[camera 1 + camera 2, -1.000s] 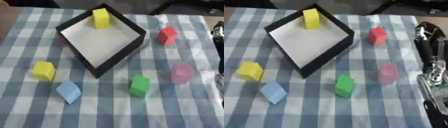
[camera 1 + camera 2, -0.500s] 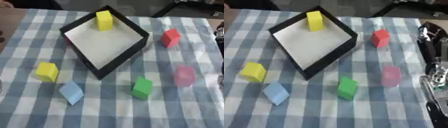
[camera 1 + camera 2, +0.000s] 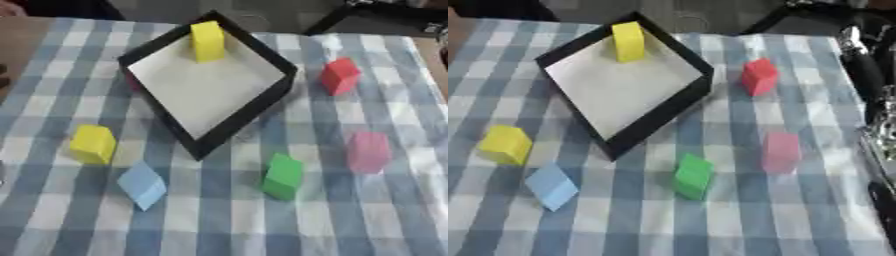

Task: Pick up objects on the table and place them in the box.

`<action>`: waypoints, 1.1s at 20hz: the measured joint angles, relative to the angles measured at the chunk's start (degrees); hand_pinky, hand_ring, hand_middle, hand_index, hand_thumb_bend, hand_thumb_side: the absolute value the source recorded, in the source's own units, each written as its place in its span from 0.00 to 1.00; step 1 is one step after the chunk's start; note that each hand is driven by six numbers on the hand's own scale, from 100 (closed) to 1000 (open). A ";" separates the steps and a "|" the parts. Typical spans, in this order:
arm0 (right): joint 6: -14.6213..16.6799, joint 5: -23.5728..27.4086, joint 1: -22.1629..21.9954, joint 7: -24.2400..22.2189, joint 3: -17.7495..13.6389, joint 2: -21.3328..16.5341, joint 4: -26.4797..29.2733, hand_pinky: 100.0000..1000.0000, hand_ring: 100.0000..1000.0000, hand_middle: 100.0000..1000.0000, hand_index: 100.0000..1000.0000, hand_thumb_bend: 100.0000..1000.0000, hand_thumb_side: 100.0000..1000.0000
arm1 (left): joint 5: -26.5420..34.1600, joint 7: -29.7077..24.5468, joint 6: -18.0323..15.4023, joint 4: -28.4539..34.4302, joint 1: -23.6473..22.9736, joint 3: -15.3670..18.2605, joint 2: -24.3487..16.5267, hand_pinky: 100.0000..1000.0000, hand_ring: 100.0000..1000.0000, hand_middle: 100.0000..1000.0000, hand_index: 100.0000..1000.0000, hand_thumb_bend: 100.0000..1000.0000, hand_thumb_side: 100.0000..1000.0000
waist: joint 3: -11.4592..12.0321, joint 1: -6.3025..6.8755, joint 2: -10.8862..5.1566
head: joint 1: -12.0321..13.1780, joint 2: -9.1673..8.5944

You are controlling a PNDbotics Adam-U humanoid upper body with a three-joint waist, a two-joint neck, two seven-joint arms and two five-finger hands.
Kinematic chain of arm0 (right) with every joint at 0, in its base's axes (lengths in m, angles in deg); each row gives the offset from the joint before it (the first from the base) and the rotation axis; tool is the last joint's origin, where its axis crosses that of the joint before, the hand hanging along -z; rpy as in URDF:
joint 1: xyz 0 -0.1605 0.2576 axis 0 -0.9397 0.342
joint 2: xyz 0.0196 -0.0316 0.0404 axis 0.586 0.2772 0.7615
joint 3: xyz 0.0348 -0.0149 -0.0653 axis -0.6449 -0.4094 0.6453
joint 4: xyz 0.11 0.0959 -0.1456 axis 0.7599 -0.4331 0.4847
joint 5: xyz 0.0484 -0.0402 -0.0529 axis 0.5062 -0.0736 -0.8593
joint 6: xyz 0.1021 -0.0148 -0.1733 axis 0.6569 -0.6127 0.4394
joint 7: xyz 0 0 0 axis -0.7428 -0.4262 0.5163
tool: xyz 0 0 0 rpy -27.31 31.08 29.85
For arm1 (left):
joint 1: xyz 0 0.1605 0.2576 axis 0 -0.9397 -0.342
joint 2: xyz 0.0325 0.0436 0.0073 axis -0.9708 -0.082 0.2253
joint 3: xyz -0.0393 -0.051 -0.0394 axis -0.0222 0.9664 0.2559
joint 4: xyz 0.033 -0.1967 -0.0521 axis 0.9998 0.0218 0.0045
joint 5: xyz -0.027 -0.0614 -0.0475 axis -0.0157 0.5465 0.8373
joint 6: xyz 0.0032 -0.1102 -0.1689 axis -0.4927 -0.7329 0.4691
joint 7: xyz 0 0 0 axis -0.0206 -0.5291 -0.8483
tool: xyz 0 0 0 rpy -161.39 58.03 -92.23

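Note:
A black box point(image 3: 229, 131) with a white floor sits turned like a diamond at the back middle. A tall yellow block point(image 3: 207, 41) stands in its far corner. On the checked cloth lie a red block point(image 3: 339, 75) right of the box, a pink block point(image 3: 368, 152), a green block point(image 3: 283, 176), a light blue block point(image 3: 142, 184) and a yellow block point(image 3: 93, 144). My right hand point(image 3: 874, 95) lies along the right edge, fingers stretched up, open, holding nothing, apart from every block. Only a dark sliver of my left hand point(image 3: 3, 77) shows at the left edge.
The blue and white checked cloth point(image 3: 219, 225) covers the table, with bare brown table point(image 3: 17, 45) at the far left. Dark furniture stands beyond the far edge.
The whole picture has shifted slightly, so the camera moved. No block, the box or my left hand has visibly moved; my right hand has risen and shifted a little.

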 measured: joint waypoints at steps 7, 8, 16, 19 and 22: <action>-2.19 -2.06 9.31 -7.15 3.59 -7.35 -10.75 0.85 0.81 0.78 0.81 0.00 0.56 | -0.06 -0.06 0.04 -0.09 -0.41 -0.23 -0.32 0.72 0.69 0.81 0.85 0.38 0.66 | 0.13 -0.53 -0.81 | -0.14 0.05; -2.12 -2.76 10.64 -8.37 4.19 -7.95 -12.73 0.86 0.82 0.78 0.81 0.00 0.56 | -0.07 -0.11 0.08 -0.09 -0.41 -0.31 -0.32 0.72 0.69 0.81 0.85 0.38 0.66 | 0.18 -0.58 -0.89 | -0.18 0.05; 2.96 -14.23 20.28 -21.40 8.14 -9.12 -28.27 0.89 0.85 0.81 0.85 0.03 0.56 | -0.17 -0.45 0.29 -0.12 -0.48 -0.66 -0.33 0.73 0.69 0.81 0.85 0.37 0.67 | 0.44 -0.70 -0.95 | -0.33 0.06; 6.99 -21.91 23.01 -29.58 8.86 -9.26 -31.79 0.89 0.86 0.82 0.86 0.04 0.55 | -0.21 -0.60 0.33 -0.16 -0.56 -0.68 -0.42 0.73 0.69 0.81 0.85 0.37 0.67 | 0.47 -0.89 -0.95 | -0.36 0.08; 10.98 -28.17 24.67 -37.84 8.82 -9.27 -33.65 0.90 0.87 0.82 0.87 0.05 0.51 | -0.22 -0.68 0.33 -0.26 -0.56 -0.69 -0.78 0.73 0.69 0.81 0.85 0.37 0.67 | 0.51 -1.04 -0.95 | -0.43 0.23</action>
